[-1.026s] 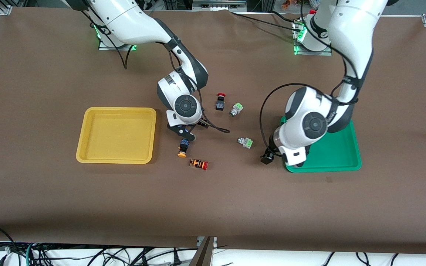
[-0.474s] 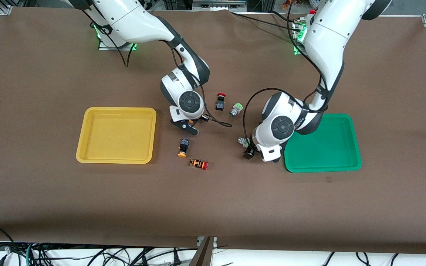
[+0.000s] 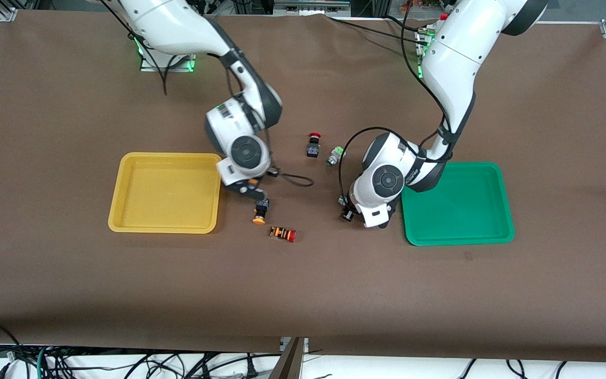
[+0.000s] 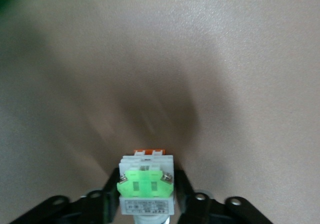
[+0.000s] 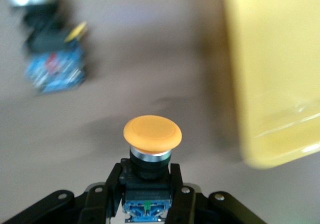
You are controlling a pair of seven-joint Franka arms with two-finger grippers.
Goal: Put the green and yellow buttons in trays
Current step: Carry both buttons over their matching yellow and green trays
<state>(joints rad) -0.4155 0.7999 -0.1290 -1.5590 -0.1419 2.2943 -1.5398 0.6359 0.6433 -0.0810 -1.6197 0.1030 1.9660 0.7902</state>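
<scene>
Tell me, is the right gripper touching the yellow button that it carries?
Touching. In the right wrist view, the right gripper has its fingers pressed on both sides of the yellow button's black body, no gap.

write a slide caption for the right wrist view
Right end effector grips a yellow-capped button beside the yellow tray.

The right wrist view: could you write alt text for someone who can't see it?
The right pincer is shut on a yellow-capped button, held above the brown table close beside the yellow tray. Another yellow-capped button lies blurred on the table.
</scene>
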